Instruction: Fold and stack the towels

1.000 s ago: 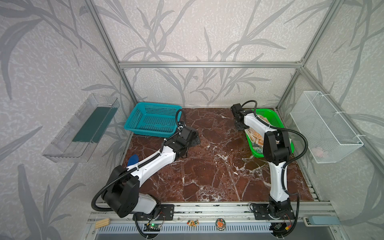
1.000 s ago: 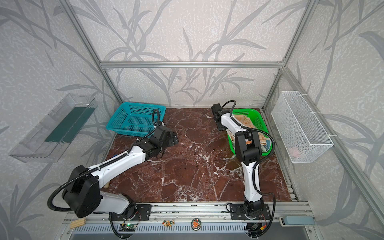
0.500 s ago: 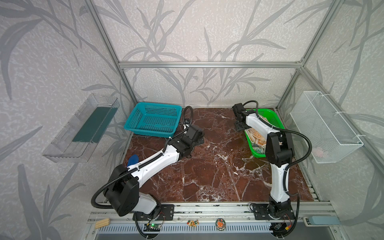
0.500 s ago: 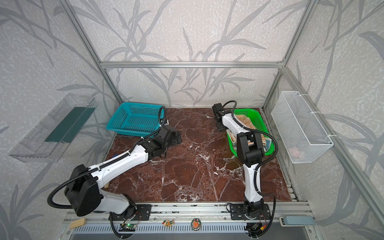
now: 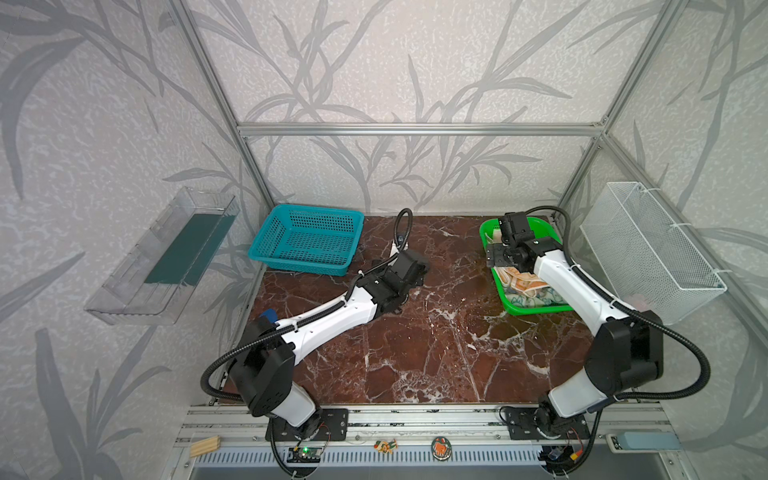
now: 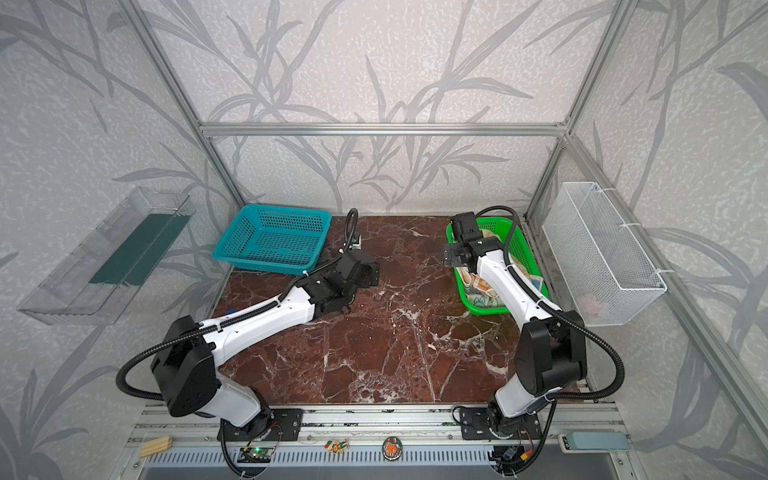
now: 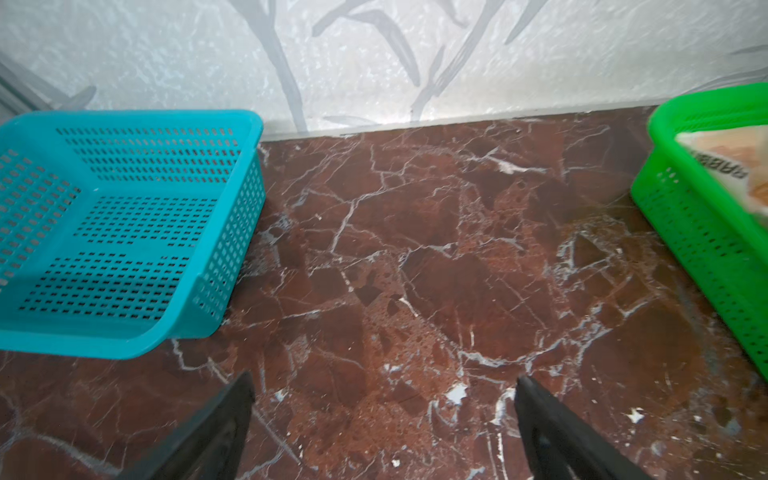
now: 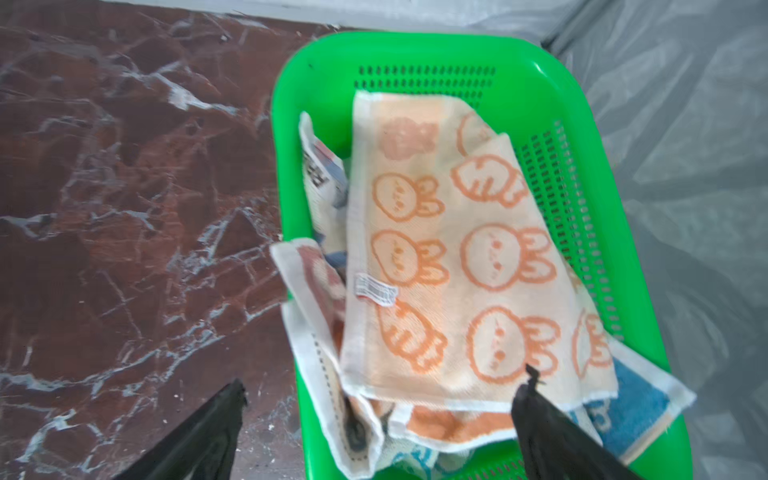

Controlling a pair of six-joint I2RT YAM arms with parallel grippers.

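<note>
right wrist view: right gripper hangs spread, empty, above the orange-bunny towel in the two-o'clock green basket; fetching it likely needs lowering and pinching.

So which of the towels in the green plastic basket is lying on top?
The cream terry towel with orange bunnies; it lies spread over the striped towel and the blue-printed cream towel, which only peek out beneath it.

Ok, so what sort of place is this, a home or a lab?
Probably a robot test cell, not a home: an aluminium frame boxes in the tabletop, a left arm and right arm are bolted to its front rail, and towels sit staged in a green basket.
</note>
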